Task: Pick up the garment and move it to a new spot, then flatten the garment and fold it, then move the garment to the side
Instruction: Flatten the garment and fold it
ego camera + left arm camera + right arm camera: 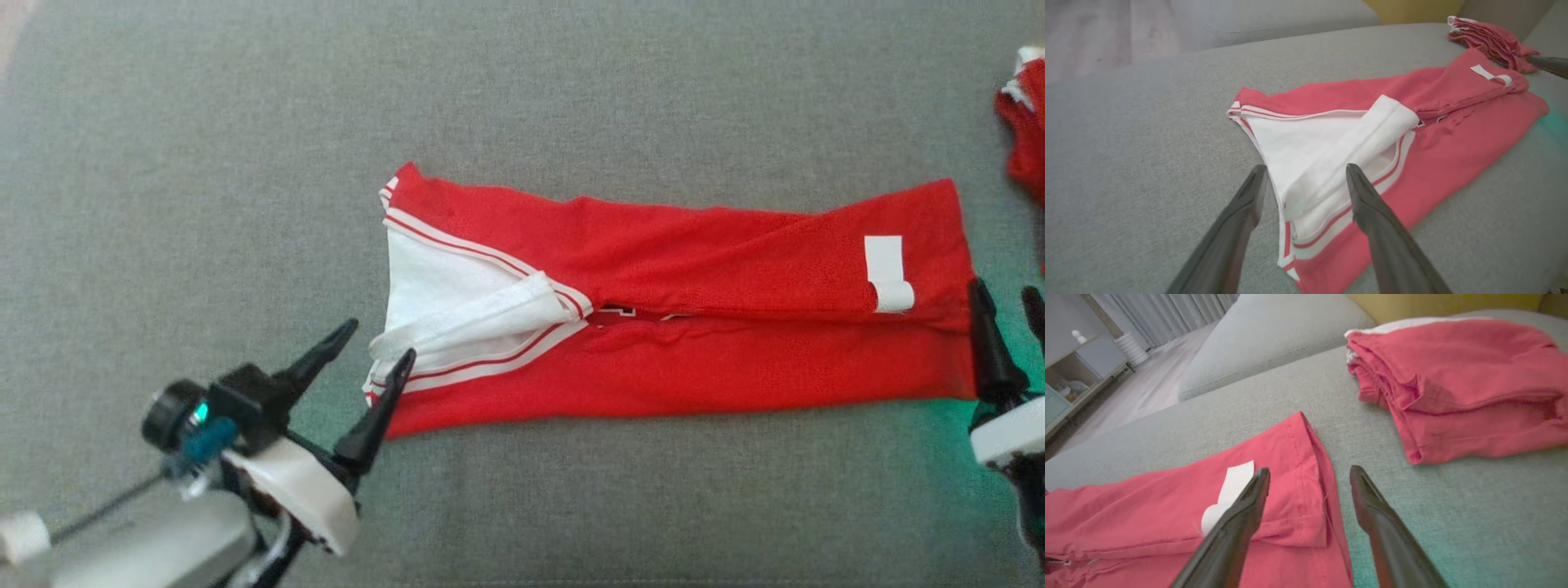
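grey sofa carries the red garment flat at its middle, already narrowed lengthwise into a strip, folded red pile near its hem end; left claw at collar and right claw at hem both gape empty, so crosswise fold and shift aside look not yet done.

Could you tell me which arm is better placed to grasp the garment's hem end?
Right: the right gripper, jaws open, sits at the hem of the garment by the white label; the left gripper is at the opposite end.
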You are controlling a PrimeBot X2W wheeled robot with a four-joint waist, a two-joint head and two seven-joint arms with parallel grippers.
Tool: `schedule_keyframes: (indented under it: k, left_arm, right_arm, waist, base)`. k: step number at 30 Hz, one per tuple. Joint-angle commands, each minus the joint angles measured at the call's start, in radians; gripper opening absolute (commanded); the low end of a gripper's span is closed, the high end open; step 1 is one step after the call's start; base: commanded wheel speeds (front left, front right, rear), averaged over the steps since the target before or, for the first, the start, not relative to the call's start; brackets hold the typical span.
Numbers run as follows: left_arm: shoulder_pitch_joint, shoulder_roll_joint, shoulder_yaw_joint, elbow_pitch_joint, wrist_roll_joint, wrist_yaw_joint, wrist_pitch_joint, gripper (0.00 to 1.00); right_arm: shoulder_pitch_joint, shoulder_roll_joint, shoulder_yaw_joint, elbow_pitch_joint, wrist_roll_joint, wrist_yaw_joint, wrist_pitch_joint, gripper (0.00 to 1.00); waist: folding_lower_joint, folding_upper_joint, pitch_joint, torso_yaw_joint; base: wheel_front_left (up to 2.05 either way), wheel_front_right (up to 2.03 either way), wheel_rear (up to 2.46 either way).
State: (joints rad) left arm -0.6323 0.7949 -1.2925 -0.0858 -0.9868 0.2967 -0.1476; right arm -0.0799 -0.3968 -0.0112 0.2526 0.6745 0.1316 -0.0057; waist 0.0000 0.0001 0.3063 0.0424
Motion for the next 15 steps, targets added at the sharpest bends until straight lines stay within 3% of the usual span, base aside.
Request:
schedule_keyframes:
  k: [1,4,8,11,15]
  left_arm:
    - [0.007,0.011,0.052,0.004,0.004,0.022,-0.041,1.00]
    - [0.069,-0.076,0.102,0.057,0.014,0.087,-0.102,1.00]
    - [0.173,-0.195,0.209,0.090,0.082,0.133,-0.113,1.00]
    - [0.281,-0.286,0.340,0.075,0.180,0.150,-0.114,1.00]
    - [0.410,-0.384,0.478,0.059,0.308,0.141,-0.114,1.00]
  right_arm:
    - [0.027,-0.010,-0.003,-0.020,-0.018,-0.001,-0.034,1.00]
    - [0.048,0.036,-0.025,-0.005,-0.049,-0.001,-0.095,1.00]
    - [0.070,0.088,-0.053,0.035,-0.068,-0.001,-0.132,1.00]
    - [0.067,0.111,-0.080,0.083,-0.073,-0.001,-0.125,1.00]
    - [0.025,0.127,-0.130,0.164,-0.075,-0.001,-0.094,1.00]
  waist:
    - [0.0000,-0.0001,-0.017,0.001]
    - [0.0000,-0.0001,-0.050,0.005]
    - [0.0000,-0.0001,-0.102,0.018]
    - [0.0000,-0.0001,-0.128,0.039]
    - [0.0000,-0.0001,-0.144,0.078]
  base:
    - [0.00,0.00,0.00]
    - [0.00,0.00,0.00]
    - [0.00,0.00,0.00]
    - [0.00,0.00,0.00]
    - [0.00,0.00,0.00]
